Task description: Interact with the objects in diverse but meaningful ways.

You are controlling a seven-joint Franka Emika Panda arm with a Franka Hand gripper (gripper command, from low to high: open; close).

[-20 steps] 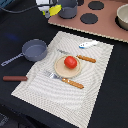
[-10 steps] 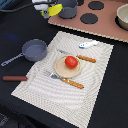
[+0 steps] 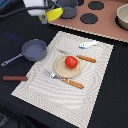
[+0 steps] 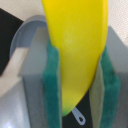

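**Banana held aloft, tomato on the plate**

While the gripper [image 3: 48,16] hangs over the far corner of the table [image 3: 15,45], on the exterior view's left, its green-padded fingers [image 4: 52,85] are clamped on the banana [image 4: 77,47], which fills the gap between them in the wrist view. In the exterior view the banana's yellow end shows just beside a grey pot [image 3: 68,7] standing on the brown stove board [image 3: 107,27]; what the pot holds cannot be seen.

On the striped mat [image 3: 60,85] sits a tan plate [image 3: 62,71] with the tomato [image 3: 71,62] in it, nothing else on the plate. A fork [image 3: 64,79] with an orange handle lies along the plate's near rim, a knife [image 3: 80,56] along its far rim. The white fish [image 3: 88,44] lies on the mat's far edge.

The pan [image 3: 34,50] rests at the mat's left edge, nothing visible inside it, its handle pointing off over the dark table. A brown-handled utensil [image 3: 15,78] lies on the table near the mat's left corner. A pale bowl [image 3: 123,15] stands at the board's right end, contents hidden.
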